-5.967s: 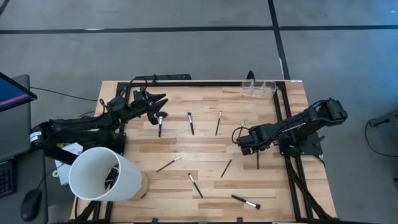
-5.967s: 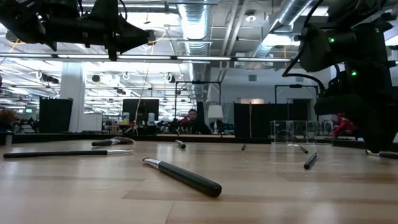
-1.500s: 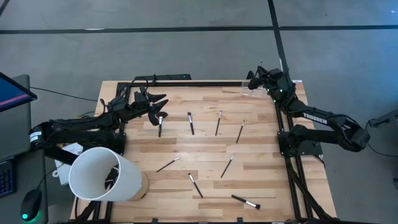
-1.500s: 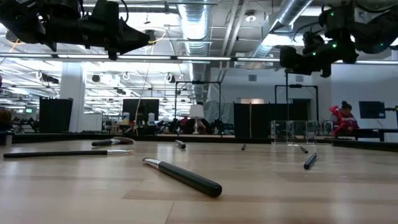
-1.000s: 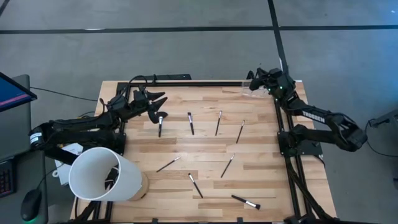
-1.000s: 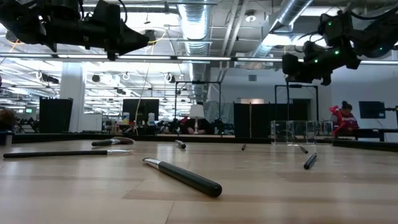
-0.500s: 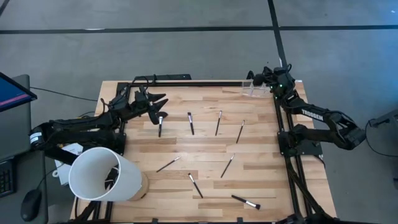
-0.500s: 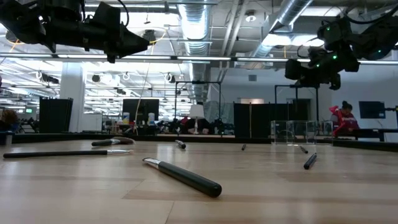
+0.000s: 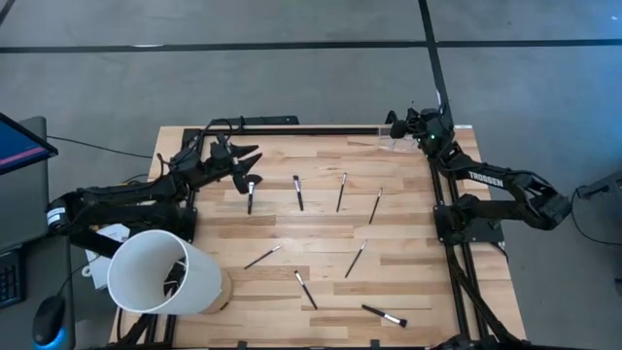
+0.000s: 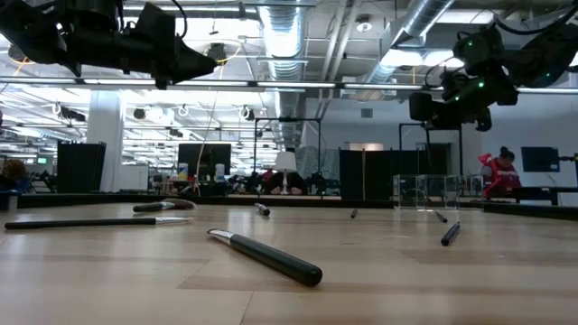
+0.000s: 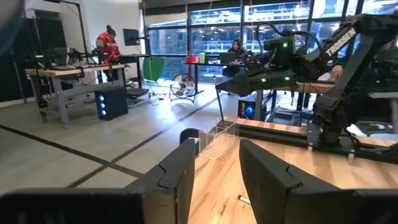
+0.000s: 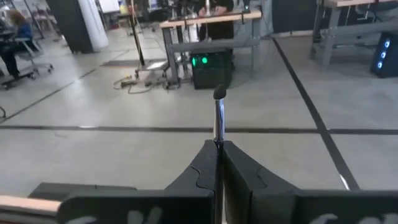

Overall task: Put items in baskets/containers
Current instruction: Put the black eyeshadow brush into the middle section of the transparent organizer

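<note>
Over at the far right corner of the worktop (image 9: 408, 243), the right tool (image 9: 397, 123) hangs above the clear holder (image 9: 403, 139), its fingers (image 12: 205, 165) pressed together on a thin makeup brush (image 12: 218, 118) that sticks out past them with its dark tip foremost. Six seconds back that arm was folded low over the right side of the boards, near the middle brushes; since then it has stretched out to the corner, and in the last half second it has barely shifted, edging a touch lower toward the holder in the low view. The holder itself has not moved.

The left tool (image 9: 247, 156) waits raised over the far left part of the worktop, fingers (image 11: 174, 174) spread apart, just where it was all along.

Eight brushes lie loose on the boards: one under the left tool (image 9: 250, 195), three more in a row across the far half (image 9: 297, 192) (image 9: 341, 192) (image 9: 375, 205), and three nearer the front (image 9: 263, 257) (image 9: 356, 260) (image 9: 305, 289), plus a pale-tipped one by the front edge (image 9: 384, 316). The one at the right end of the far row was already lying there six seconds ago. The big white tub (image 9: 160, 272) sits at the front left corner, unchanged.
</note>
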